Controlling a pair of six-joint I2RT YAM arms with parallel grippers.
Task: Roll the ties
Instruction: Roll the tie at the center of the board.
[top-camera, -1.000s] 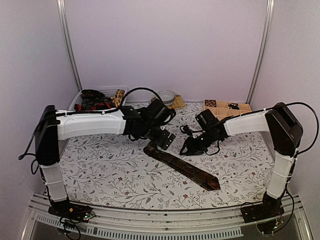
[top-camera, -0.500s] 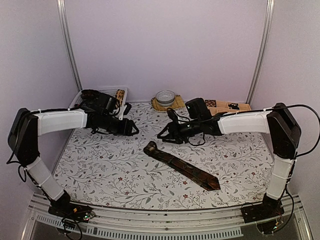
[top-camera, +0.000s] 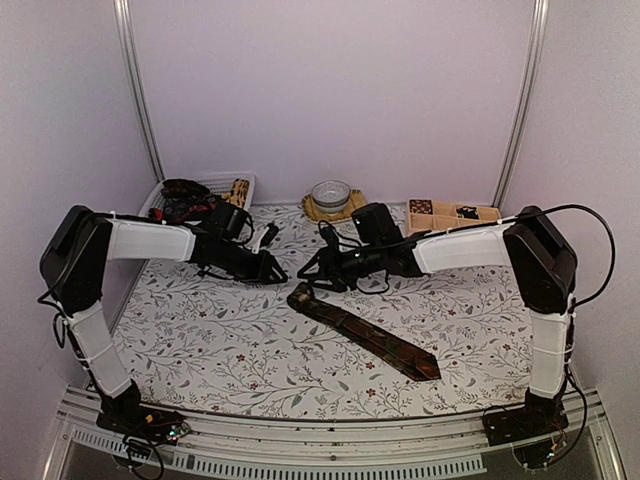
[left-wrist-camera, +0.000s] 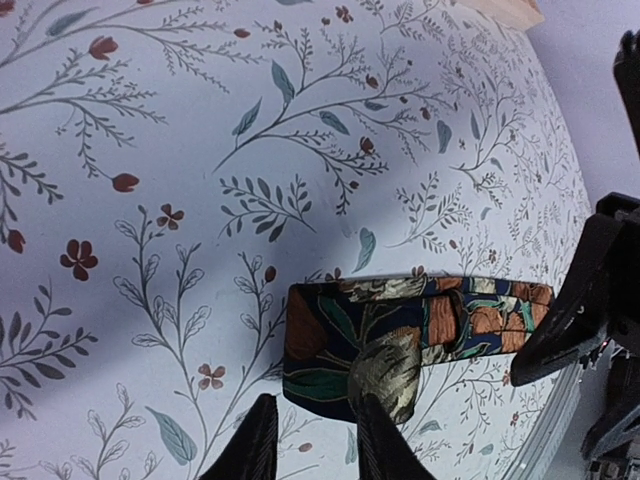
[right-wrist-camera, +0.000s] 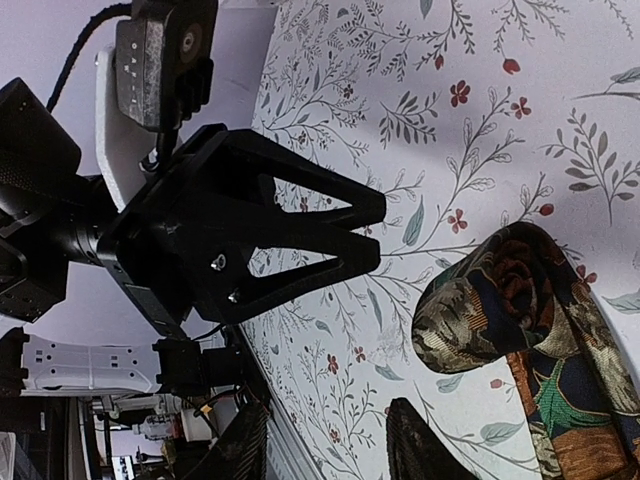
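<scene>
Hovering just beside the folded end of the tie (top-camera: 365, 333), the left gripper (left-wrist-camera: 313, 442) and right gripper (right-wrist-camera: 326, 442) both stand parted and empty. The tie lies diagonally on the floral table (top-camera: 200, 340). Crowded so closely, the grippers may collide, or a one-sided pinch may let the fold spring open.

Soft even light, faint shadows, sharp focus

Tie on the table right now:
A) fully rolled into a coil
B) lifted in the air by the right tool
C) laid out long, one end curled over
C: the tie lies stretched out diagonally, and only its far end is curled over.
</scene>
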